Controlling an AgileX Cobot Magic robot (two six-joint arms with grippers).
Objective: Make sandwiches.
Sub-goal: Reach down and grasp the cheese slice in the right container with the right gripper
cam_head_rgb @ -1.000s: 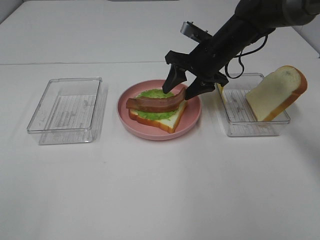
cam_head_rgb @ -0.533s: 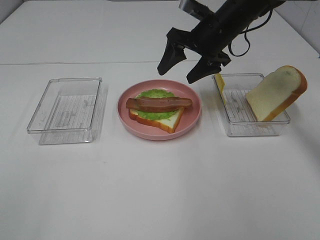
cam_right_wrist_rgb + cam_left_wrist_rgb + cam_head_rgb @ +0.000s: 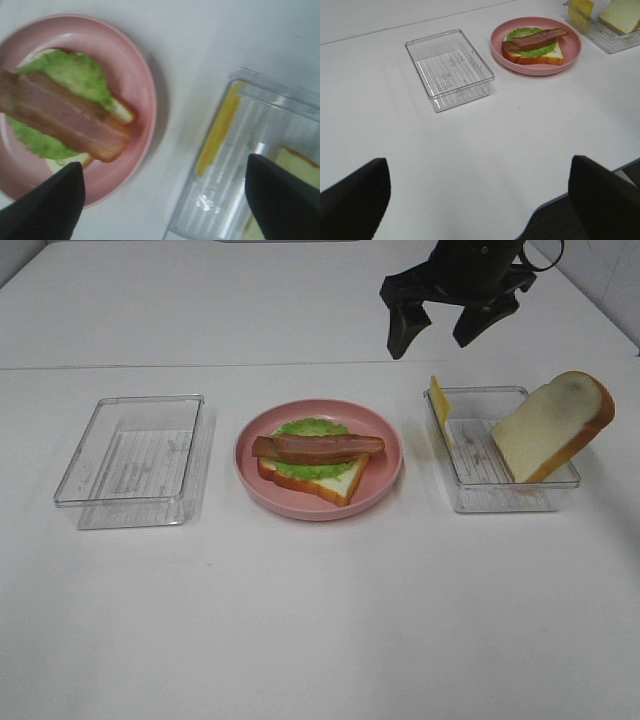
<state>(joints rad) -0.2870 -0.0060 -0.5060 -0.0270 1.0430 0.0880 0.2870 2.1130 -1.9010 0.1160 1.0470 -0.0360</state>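
Right fingers (image 3: 400,320) hang wide apart and empty, high between plate (image 3: 386,476) and tray (image 3: 500,502); left fingers (image 3: 355,200) gape empty. The sandwich (image 3: 315,465) sits half-built on the plate. The cheese (image 3: 438,408), on edge in the tray, looks light and floppy: pinch its upper edge.

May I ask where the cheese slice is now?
High view: the cheese slice stands in the right clear box, against its wall nearest the pink plate.

light: bright, even, from above | shadows: soft, faint beside pink plate (image 3: 243,455) and left tray (image 3: 130,512) | exterior high: sharp | left wrist: clear | right wrist: blurred throughout, bacon strip (image 3: 65,120) edges smeared
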